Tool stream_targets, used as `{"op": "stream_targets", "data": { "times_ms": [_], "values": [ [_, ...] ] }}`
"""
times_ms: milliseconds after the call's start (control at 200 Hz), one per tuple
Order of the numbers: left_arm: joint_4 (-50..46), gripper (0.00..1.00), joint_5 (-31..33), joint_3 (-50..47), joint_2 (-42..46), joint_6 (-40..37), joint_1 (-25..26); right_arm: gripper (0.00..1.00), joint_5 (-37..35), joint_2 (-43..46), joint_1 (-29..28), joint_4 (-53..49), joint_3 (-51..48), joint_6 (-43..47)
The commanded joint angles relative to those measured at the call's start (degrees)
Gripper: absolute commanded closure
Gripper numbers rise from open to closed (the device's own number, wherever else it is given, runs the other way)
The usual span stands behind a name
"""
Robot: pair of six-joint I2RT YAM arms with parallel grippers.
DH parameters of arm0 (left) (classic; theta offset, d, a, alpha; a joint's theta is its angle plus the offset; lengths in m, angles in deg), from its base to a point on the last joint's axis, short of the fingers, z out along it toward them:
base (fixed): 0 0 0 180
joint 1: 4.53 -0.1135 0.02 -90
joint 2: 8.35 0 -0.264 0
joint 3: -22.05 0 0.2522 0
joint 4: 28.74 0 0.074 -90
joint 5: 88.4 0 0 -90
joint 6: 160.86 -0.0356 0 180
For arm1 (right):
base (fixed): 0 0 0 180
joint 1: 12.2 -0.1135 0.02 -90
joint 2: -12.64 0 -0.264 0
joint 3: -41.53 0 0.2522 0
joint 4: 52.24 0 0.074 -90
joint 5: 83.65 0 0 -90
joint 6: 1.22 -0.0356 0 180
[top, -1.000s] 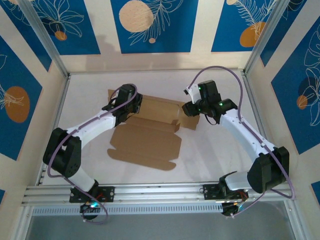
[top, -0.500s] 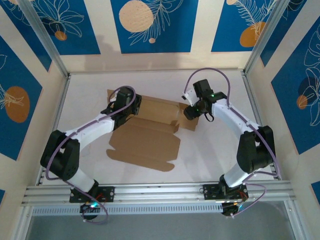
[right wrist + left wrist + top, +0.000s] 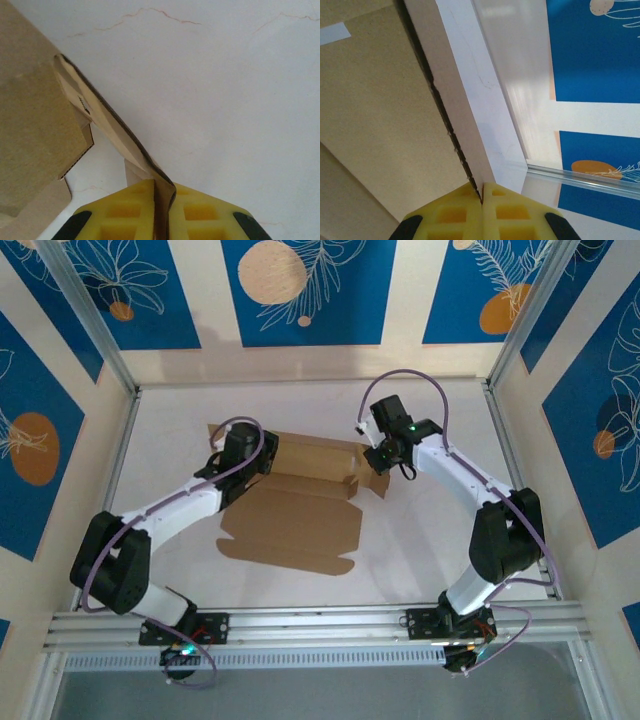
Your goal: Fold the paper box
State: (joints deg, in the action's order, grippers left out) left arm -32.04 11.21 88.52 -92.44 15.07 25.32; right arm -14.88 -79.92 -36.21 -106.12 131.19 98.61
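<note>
Left hand [image 3: 481, 194]: yellow pads [image 3: 451, 216] pressed shut, and a thin raw edge of the paper box [image 3: 380, 100] runs straight into the seam between them. I take that as a pinch on the board at the far-left end. Right hand [image 3: 162, 192]: pads closed on an upright flap [image 3: 107, 122], with the board sandwiched in the gap and slightly curled at the top where it enters. Beyond the flap, a brown panel lies to the left and the bare white surface [image 3: 225, 100] is past it. From above, the paper box [image 3: 290, 525] sits mid-surface. Its near half lies flat toward my bases. Its far half is raised into a long low wall spanning from my left hand [image 3: 240, 445] to my right hand [image 3: 385, 447]. Step in hand, as I judge it: standing the end flap and far wall up along their creases. To do it well, I should hold the left pinch steady as the anchor and swing the right flap about its scored line rather than pulling on it. The board should stay square in the pads so it does not twist. The curl at my right pads suggests the grip is close to the edge, so a slip is the risk. I should move slowly and let the crease bend, not the panel.
</note>
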Motion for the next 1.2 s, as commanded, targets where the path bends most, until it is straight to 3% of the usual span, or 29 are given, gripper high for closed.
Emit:
{"op": "stream_targets", "data": {
  "times_ms": [0,450,780,990,1191],
  "values": [
    [0.8,1.00,-0.4,-1.6,2.0,-4.2,0.0,0.87,-2.9,0.8,-0.2,1.1,-0.3,-5.2],
    [-1.5,1.00,4.3,-5.3,5.8,-14.3,2.3,0.84,1.6,4.0,-2.7,2.0,-1.8,-18.8],
    [0.2,1.00,4.6,-9.2,7.6,-17.8,2.4,0.82,17.8,5.9,0.8,1.9,-3.1,-24.7],
    [1.9,1.00,2.9,-9.6,8.1,-18.5,2.5,0.81,2.9,6.4,-5.3,3.3,-7.2,-14.7],
    [2.8,1.00,2.8,-10.0,8.6,-18.7,2.5,0.77,-2.1,7.6,-10.6,5.0,-9.2,-16.2]
  ]
}}
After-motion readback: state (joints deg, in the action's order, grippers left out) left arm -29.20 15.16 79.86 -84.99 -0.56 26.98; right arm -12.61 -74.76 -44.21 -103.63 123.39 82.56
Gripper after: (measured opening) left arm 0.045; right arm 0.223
